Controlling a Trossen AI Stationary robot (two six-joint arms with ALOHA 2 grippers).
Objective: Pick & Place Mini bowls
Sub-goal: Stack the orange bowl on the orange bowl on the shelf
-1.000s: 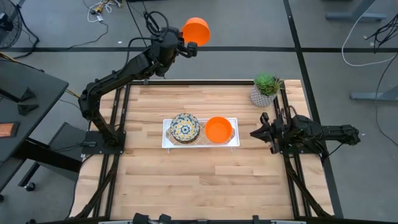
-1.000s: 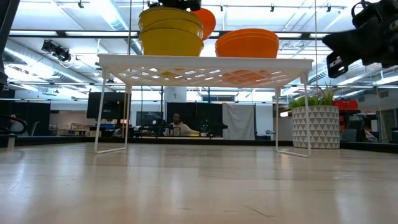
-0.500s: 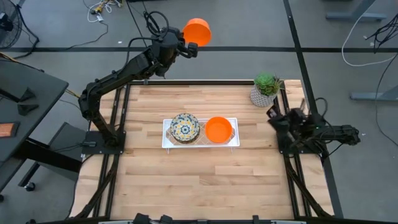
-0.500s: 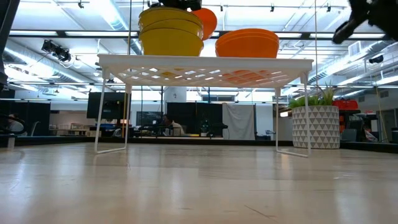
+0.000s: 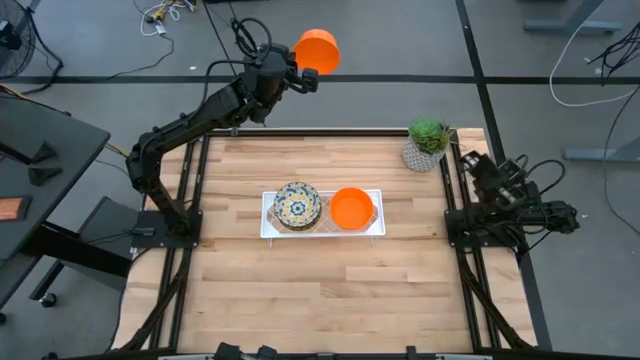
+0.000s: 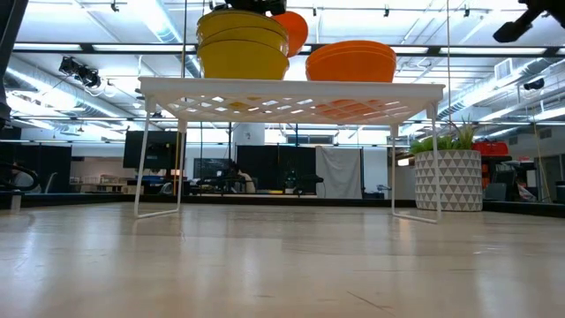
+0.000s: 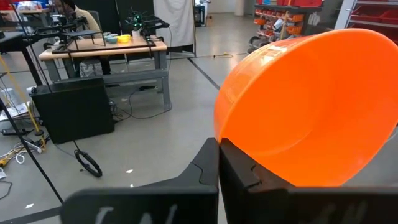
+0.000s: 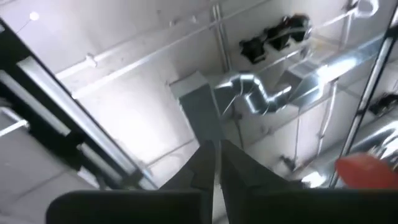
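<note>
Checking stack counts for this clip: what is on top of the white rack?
On the rack sit a patterned bowl stack and an orange stack. The low view shows several nested bowls each; how many in all is hidden. One more orange bowl is in the left gripper, beyond the table.

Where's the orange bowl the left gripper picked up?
In the high view the orange bowl is held by the left gripper past the table's far edge, over the floor, left of the potted plant.

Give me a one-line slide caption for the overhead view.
Left gripper holds an orange bowl beyond the table's far edge; two bowl stacks sit on the white rack.
</note>
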